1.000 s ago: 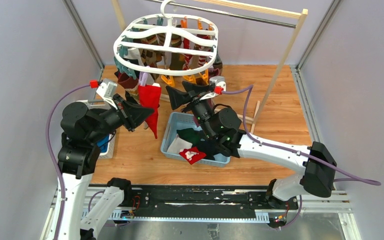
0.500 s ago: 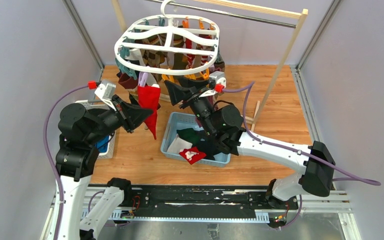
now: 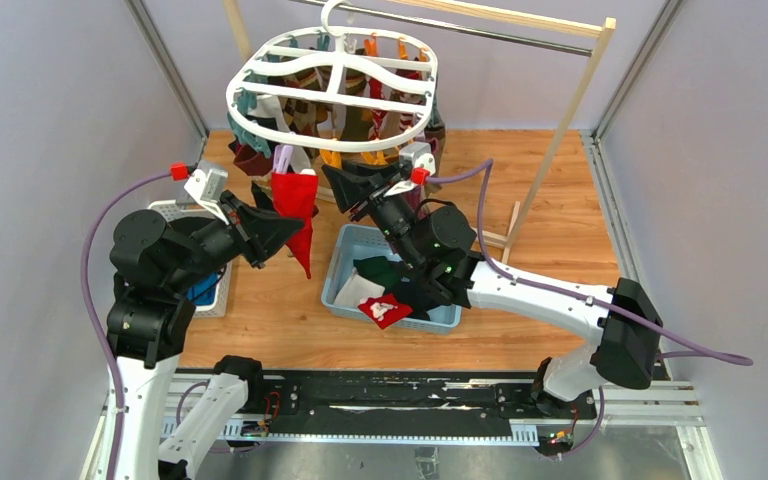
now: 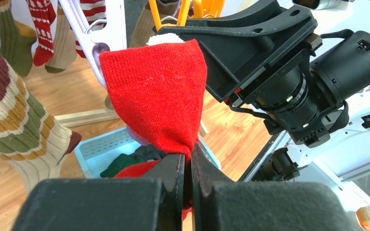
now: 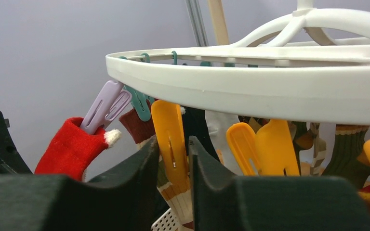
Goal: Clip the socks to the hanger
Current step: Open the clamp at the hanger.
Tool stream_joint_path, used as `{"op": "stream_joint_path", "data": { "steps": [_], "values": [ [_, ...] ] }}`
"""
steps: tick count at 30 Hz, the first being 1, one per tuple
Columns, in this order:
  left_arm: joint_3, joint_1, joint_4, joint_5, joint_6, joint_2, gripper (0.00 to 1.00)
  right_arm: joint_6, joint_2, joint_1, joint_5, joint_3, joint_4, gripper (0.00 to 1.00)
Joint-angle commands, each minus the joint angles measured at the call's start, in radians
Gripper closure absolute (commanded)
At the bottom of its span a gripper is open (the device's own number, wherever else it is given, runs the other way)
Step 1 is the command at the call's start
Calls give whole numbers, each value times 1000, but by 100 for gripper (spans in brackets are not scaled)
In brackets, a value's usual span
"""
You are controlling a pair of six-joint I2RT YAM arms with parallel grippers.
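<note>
The white oval hanger (image 3: 235,95) hangs from the rail with several socks on its pegs. A red sock (image 3: 296,200) hangs from a purple peg (image 3: 282,158) at the near rim. My left gripper (image 3: 290,226) is shut on the sock's lower part; the left wrist view shows the red sock (image 4: 159,96) pinched between the jaws (image 4: 189,155). My right gripper (image 3: 345,190) is under the rim just right of it. In the right wrist view its narrow jaws (image 5: 173,144) close round an orange peg (image 5: 169,134) below the hanger (image 5: 250,86), and the purple peg (image 5: 107,106) grips the red sock (image 5: 72,149).
A light blue basket (image 3: 343,272) below holds a dark green sock (image 3: 385,272) and a red sock with white pattern (image 3: 385,310). A white basket (image 3: 182,213) with blue cloth stands at the left. The wooden-posted rail (image 3: 560,130) crosses the back right.
My right gripper has moved up and left under the hanger rim and its jaws have narrowed from wide open. The left gripper keeps hold of the red sock, hardly moved.
</note>
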Motion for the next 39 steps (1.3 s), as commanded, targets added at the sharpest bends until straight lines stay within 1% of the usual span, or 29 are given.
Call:
{"op": "stream_joint_path", "data": {
  "steps": [1, 4, 7, 8, 9, 11, 12, 13, 15, 16, 18, 21, 24, 27, 33, 39],
  "values": [
    [27, 1, -11, -2, 15, -10, 95, -21, -8, 2, -28, 23, 20, 77],
    [34, 1, -24, -30, 28, -12, 93, -29, -25, 3, -29, 11, 37, 90],
    [43, 1, -53, -110, 43, -16, 85, -40, -38, 2, -32, 6, 39, 99],
    [48, 1, -69, -151, 51, -15, 78, -44, -41, 2, -33, 6, 36, 100],
    [59, 1, -90, -201, 62, -12, 64, -46, -44, 2, -32, 7, 33, 100],
    [79, 1, -141, -314, 83, -8, 30, -53, -48, 4, -33, 9, 25, 100],
    [87, 1, -158, -354, 93, -9, 23, -53, -48, 4, -32, 10, 20, 100],
    [93, 1, -166, -388, 101, -15, 19, -56, -50, 4, -32, 13, 12, 100],
    [102, 1, -169, -442, 108, -32, 14, -62, -50, 4, -32, 21, -4, 100],
    [104, 1, -164, -451, 111, -43, 13, -63, -50, 5, -32, 24, -11, 100],
    [111, 1, -142, -421, 112, -58, 12, -66, -50, 5, -36, 30, -22, 100],
    [135, 1, -104, -285, 76, -54, 11, -73, -48, 8, -41, 41, -39, 100],
    [184, 0, -81, -108, 12, 5, 10, -75, -41, 11, -49, 51, -48, 100],
    [235, 0, -62, -27, -66, 80, 9, -77, -34, 16, -52, 64, -56, 100],
    [228, -1, 131, 20, -209, 162, 11, -83, -18, 28, -49, 87, -66, 100],
    [216, -9, 256, 8, -289, 217, 20, -107, 4, 43, -36, 105, -59, 100]
  ]
}}
